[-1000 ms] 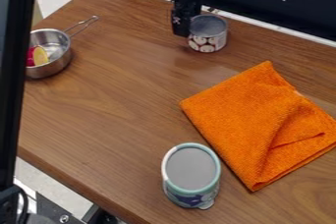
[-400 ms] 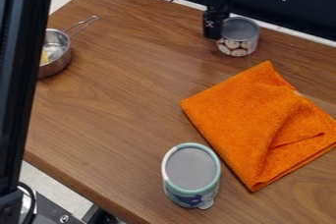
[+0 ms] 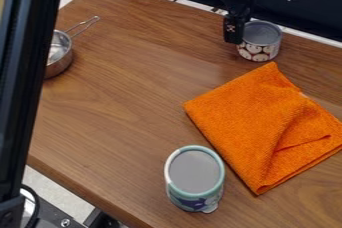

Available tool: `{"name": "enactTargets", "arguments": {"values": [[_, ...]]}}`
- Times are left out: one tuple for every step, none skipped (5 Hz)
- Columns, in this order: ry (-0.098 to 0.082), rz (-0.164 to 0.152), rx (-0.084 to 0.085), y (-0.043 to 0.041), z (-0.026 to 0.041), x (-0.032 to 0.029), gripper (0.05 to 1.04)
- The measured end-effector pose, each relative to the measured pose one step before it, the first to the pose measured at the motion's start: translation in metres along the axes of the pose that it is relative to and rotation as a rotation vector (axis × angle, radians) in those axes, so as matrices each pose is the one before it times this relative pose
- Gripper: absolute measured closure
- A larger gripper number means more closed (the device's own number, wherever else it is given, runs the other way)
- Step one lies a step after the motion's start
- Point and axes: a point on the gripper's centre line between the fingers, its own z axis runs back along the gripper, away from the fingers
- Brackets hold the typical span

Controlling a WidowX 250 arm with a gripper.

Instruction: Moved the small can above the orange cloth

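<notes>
Small can [image 3: 259,44] upright beyond orange cloth [image 3: 257,122], gripper [image 3: 234,36] alongside; opening, hold: can't tell. Canister [image 3: 194,177] beside cloth; saucepan [image 3: 61,64] well apart from cloth, on wooden table [image 3: 127,102].

Bright, diffuse light puts a faint sheen on the wooden table [image 3: 133,107]

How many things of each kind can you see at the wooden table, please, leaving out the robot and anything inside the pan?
Cylindrical containers: 2 (small can, teal-rimmed canister)
Cloths: 1 (orange cloth)
Pans: 1 (metal pan)
Total: 4
</notes>
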Motion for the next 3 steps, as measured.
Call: {"name": "enactTargets", "arguments": {"values": [[0.025, -0.0007, -0.0172, -0.00049, -0.00018, -0.01297, 0.086], [0.0086, 0.0119, 0.0003, 0.00465, -0.00741, -0.0046, 0.086], [0.0527, 0.0084, -0.0048, -0.00136, 0.01075, -0.00287, 0.086]]}}
